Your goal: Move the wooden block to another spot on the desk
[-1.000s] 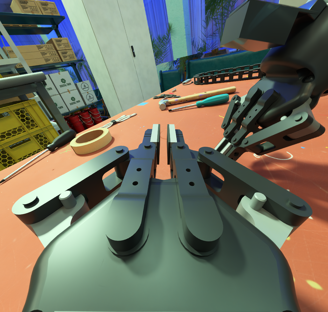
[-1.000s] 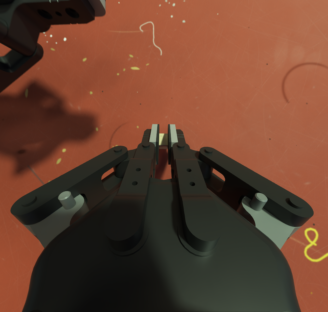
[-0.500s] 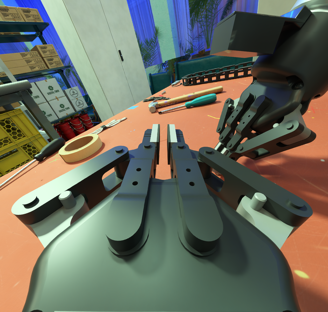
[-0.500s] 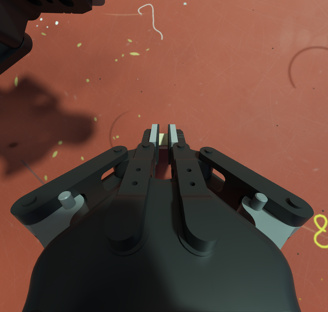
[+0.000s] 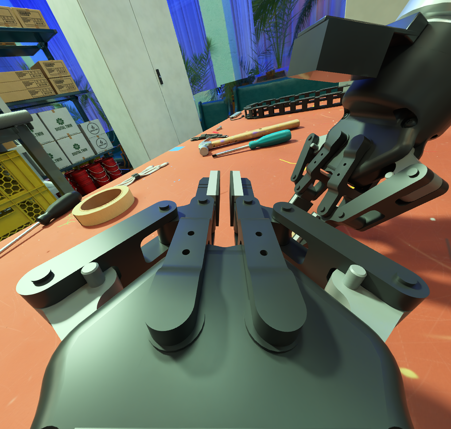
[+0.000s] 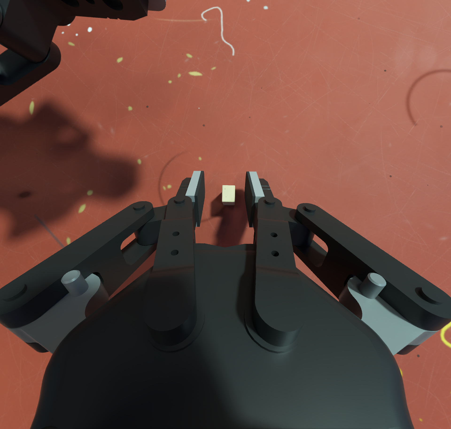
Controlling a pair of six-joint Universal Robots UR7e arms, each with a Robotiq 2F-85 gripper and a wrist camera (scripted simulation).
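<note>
- The right end effector points down at the desk with its two fingers spread apart, gripping nothing.
- The wooden block is a small pale piece standing on the desk in the gap between those fingers, touching neither; it sits slightly nearer the finger on the picture's right.
- In the right wrist view the block's longer side runs away from the camera, parallel to the fingers, with its short end face turned toward the wrist.
- A dark shadow lies on the desk just below the block in the right wrist view.
- The left end effector has its fingers drawn close, with a narrow slit between the pads and nothing in it.
- It hangs low over the red-orange desk, just beside the right end effector, whose dark body fills the right of the left wrist view.
- Farther out on the desk are a roll of tape, a black-handled screwdriver, a hammer, a teal-handled screwdriver, a bundle of white cord and a black cable chain.
</note>
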